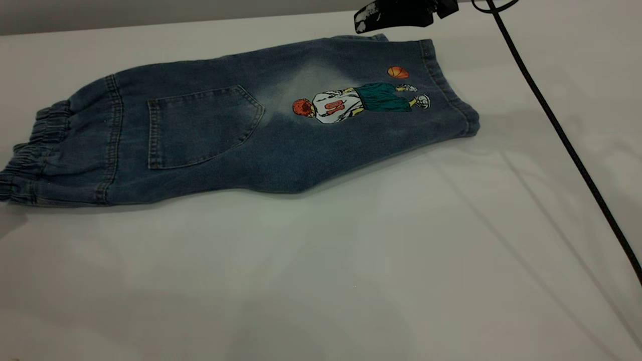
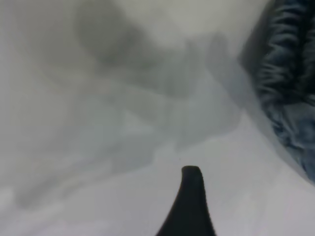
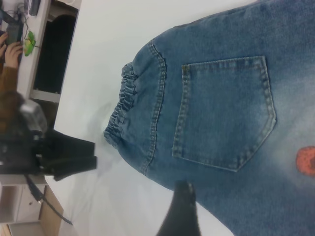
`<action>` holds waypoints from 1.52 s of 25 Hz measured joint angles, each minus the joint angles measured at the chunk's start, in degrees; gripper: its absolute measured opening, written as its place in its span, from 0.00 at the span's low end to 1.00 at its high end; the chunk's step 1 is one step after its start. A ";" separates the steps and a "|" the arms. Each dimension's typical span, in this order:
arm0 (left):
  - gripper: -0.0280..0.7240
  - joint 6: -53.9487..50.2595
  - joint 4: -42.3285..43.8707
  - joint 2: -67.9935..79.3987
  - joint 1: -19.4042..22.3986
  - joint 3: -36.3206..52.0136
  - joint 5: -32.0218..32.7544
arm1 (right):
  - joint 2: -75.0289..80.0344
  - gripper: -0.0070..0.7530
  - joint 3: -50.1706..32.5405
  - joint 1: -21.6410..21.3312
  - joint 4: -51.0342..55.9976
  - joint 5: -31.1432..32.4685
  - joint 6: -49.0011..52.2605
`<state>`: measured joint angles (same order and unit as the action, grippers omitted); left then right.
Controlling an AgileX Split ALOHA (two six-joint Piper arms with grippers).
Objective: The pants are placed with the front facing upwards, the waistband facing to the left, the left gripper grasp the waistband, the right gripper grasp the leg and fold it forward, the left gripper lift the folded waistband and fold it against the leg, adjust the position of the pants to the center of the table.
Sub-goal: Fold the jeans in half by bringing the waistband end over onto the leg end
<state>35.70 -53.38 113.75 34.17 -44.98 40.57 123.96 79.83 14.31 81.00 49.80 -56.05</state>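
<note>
On the table (image 1: 351, 260), toward its far left part, I see the pants (image 1: 241, 120) lying flat, folded lengthwise, patch pocket (image 1: 200, 125) up. The waistband (image 1: 35, 150) points left; the leg (image 1: 401, 90), with its basketball-player print (image 1: 358, 103), points right. My right gripper (image 1: 396, 14) hangs just past the leg's far hem, holding nothing; I cannot tell its opening. My left gripper (image 3: 64, 157) sits beside the waistband, apart from it, empty; its opening I cannot tell either.
</note>
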 joint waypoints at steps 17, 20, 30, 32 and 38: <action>0.78 15.32 -17.46 4.12 -0.05 -0.26 -1.84 | 0.00 0.73 0.00 0.00 -0.30 -0.01 0.00; 0.78 15.32 -18.85 6.11 -0.12 -0.26 -1.27 | 0.00 0.73 0.00 0.00 -0.30 -0.11 -0.05; 0.78 25.37 -29.58 8.48 -0.16 -0.31 -1.15 | 0.00 0.73 0.00 0.00 -0.37 -0.19 -0.28; 0.76 27.63 -32.47 8.86 -0.16 -0.31 -1.23 | 0.00 0.73 0.00 0.05 -0.37 0.31 -0.28; 0.66 30.49 -36.17 12.82 -0.89 -0.37 4.37 | 0.00 0.73 0.00 2.32 -0.77 0.13 -0.73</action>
<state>66.19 -89.54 126.57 33.29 -45.35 44.95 123.96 79.83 16.63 80.23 49.93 -56.78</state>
